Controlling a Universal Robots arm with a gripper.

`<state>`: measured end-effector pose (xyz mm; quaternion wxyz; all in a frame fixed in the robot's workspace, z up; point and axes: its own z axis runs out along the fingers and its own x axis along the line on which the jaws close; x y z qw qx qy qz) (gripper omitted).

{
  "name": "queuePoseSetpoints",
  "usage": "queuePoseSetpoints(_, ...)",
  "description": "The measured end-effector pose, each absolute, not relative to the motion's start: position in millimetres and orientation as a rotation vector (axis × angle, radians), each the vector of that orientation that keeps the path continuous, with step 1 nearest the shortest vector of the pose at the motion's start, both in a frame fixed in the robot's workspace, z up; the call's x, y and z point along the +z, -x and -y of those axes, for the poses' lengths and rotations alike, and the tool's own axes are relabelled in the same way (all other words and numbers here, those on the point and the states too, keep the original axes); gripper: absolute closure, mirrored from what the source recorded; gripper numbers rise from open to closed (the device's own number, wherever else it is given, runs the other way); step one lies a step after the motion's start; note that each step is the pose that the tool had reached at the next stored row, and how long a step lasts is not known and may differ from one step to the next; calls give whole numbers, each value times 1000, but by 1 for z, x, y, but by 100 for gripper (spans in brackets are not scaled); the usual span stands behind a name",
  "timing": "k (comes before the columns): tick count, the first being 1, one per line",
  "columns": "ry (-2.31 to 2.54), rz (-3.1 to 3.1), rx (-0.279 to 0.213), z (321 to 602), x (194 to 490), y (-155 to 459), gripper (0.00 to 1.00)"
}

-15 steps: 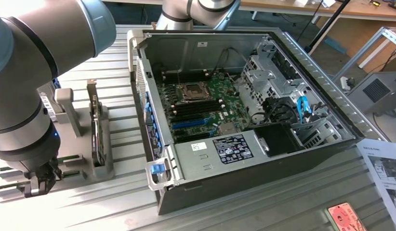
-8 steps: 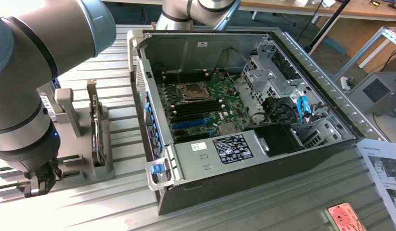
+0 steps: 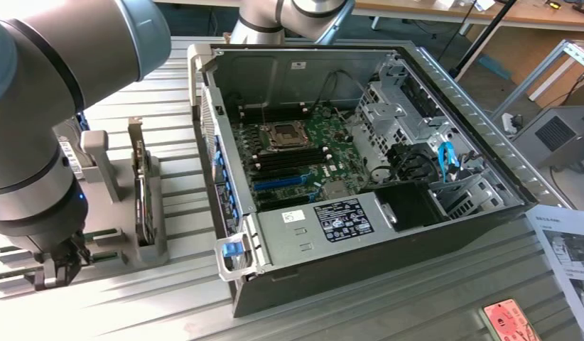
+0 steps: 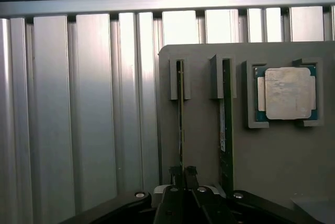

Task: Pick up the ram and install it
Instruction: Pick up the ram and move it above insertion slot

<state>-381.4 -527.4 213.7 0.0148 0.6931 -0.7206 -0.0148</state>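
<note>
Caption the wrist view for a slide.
Gripper closed on the ram standing on edge in a gray holder that also seats a processor chip.

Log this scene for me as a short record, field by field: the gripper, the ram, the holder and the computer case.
gripper: shut on the ram, low over the grey holder
ram: on edge in a slot of the holder, between the fingertips
grey holder: on the slatted metal table
neighbouring slot: second stick on edge
holder recess: processor chip lying flat
computer case: open, motherboard exposed, to the exterior view's right of the holder
task state: ram in the holder, not yet in the case
</note>
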Motion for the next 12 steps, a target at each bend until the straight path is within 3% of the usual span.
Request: queuePoseSetpoints(12,-2157,2243,-46,527,225,381,88)
